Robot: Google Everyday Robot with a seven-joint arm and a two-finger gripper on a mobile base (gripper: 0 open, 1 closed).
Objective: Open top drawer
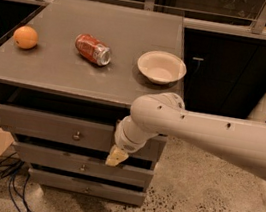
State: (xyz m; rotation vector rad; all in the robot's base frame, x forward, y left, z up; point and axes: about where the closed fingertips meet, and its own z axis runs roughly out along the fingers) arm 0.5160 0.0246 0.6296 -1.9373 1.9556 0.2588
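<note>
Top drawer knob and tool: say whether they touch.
Apart. The camera view shows bare top drawer front between the knob and the tool hanging to its right.

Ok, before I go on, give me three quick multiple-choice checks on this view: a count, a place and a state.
1. How many things lie on the cabinet top?
A) two B) three C) five

2. Where is the hand?
A) in front of the top drawer, at its lower edge, right of its knob
B) over the cabinet top
C) behind the cabinet

3. The can is:
A) upright B) crushed flat C) lying on its side

Answers:
1 B: only the orange, the can and the bowl are there.
2 A: the hand points down across the drawer front, to the right of the knob.
3 C: the can's round end faces sideways, not up.
</note>
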